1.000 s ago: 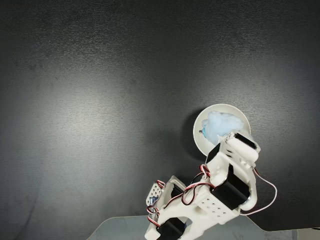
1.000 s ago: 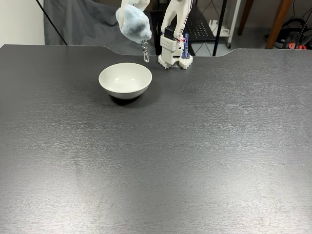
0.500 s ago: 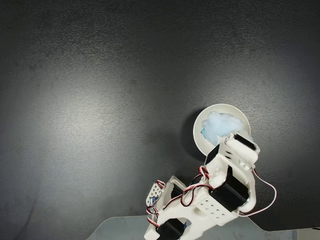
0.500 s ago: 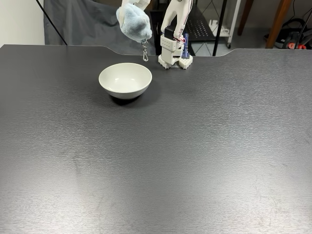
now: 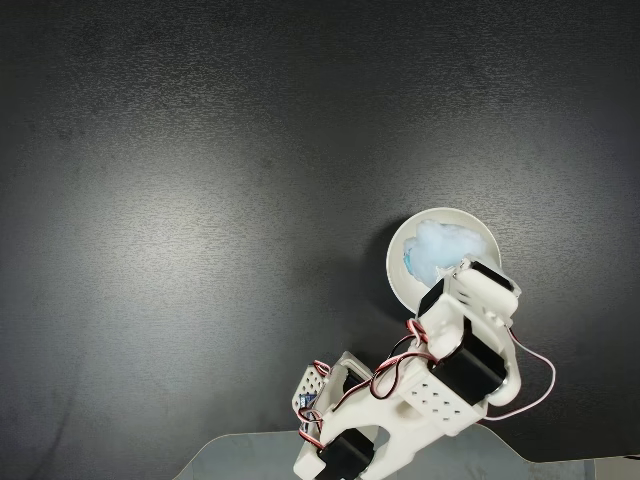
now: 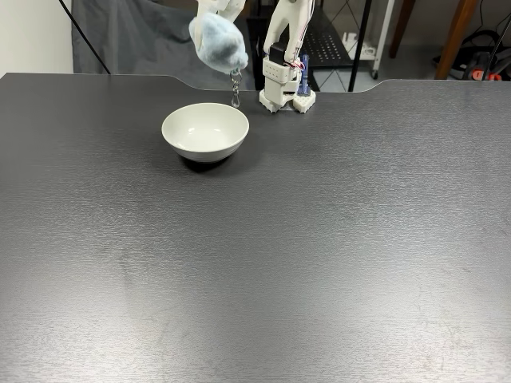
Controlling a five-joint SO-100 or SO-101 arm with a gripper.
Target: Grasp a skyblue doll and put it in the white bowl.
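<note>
Skyblue doll (image 6: 217, 40): small fluffy pale-blue plush, rounded, held up in air above table, not touching bowl. Metal keychain clip (image 6: 235, 89) dangles from its lower right, hanging just above bowl's far right rim. In a fixed view from above, doll (image 5: 436, 250) overlaps bowl interior, partly hidden by arm.

White bowl (image 6: 205, 132): plain, round, glossy, upright, interior bare and smooth. Stands on dark table near far edge, left of centre in a fixed view; from above, rim (image 5: 397, 246) shows right of centre.

The blue doll (image 6: 217, 41) hangs in the air above the white bowl (image 6: 205, 132), near the table's (image 6: 319, 255) far edge.
</note>
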